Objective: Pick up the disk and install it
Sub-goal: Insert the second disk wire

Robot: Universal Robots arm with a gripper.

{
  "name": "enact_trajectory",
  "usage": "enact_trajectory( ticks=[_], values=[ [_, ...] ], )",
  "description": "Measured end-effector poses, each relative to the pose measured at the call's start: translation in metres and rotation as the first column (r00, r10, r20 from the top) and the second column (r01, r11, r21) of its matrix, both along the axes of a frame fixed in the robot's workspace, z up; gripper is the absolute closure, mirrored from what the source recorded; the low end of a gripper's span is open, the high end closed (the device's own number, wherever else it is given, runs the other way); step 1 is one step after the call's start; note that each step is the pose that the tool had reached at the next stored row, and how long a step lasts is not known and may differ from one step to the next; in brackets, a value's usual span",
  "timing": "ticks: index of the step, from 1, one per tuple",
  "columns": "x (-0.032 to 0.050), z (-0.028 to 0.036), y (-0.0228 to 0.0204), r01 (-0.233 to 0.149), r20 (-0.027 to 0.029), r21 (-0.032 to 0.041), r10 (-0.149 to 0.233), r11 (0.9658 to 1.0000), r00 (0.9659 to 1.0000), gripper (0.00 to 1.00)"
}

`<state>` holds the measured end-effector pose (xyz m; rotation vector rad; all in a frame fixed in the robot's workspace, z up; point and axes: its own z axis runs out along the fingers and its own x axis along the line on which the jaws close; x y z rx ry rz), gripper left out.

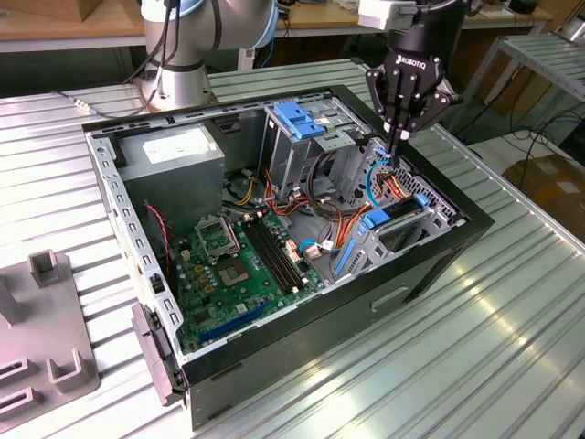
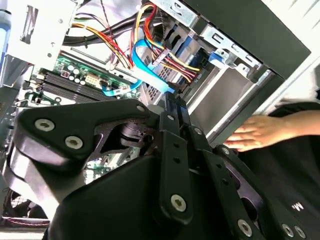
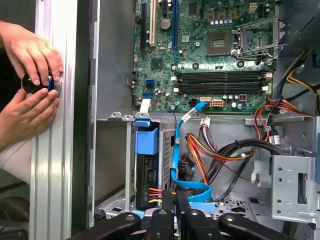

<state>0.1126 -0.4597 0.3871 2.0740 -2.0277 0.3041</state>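
Install stage, by the look of it: poised low over the drive bay of the case (image 1: 274,352).

Finds the disk (image 3: 148,172) on edge in its slot, blue carrier on top, in the first wrist view. Holds the gripper (image 1: 399,139) among the wiring, fingers pressed together with nothing plainly between them, tips just beside the blue cable (image 3: 175,150). Calls, by judgement, for a careful path so as not to snag wires. Shows 2 hands (image 3: 31,50) on a knob (image 3: 37,85) at the table edge in the first wrist view, 1 hand (image 2: 255,132) in the second, and the whole case in the exterior view.
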Motion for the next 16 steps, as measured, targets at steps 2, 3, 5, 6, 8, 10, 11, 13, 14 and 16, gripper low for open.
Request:
enact_trajectory(
  ticks=[2,3,5,6,8,10,11,13,14,16],
  values=[
    [0.0,-0.0031,0.0,0.0,0.0,-0.0092,0.0,1.0,1.0,0.76],
    [0.0,-0.0048,0.0,0.0,0.0,-0.0106,0.0,0.9999,1.0,0.76],
    [0.0,-0.0095,0.0004,0.0,0.0001,-0.0164,0.0,0.9999,1.0,0.69],
    [0.0,-0.0114,0.0012,0.0,0.0,-0.0245,0.0,0.9997,1.0,0.69],
    [0.0,-0.0115,0.0013,0.0,0.0,-0.0274,0.0,0.9996,1.0,0.69],
    [0.0,-0.0113,0.0013,0.0,0.0001,-0.0275,0.0,0.9996,1.0,0.69],
    [0.0003,-0.0112,0.0014,0.0,0.0001,-0.0277,0.0,0.9996,1.0,0.69],
    [0.0016,-0.0111,0.0018,0.0,0.0,-0.0288,0.0,0.9996,1.0,0.69],
    [0.0024,-0.0111,0.0021,0.0,0.0,-0.0293,0.0,0.9996,1.0,0.69],
    [0.0033,-0.0111,0.0023,0.0,0.0,-0.0295,0.0,0.9996,1.0,0.69]
  ],
)
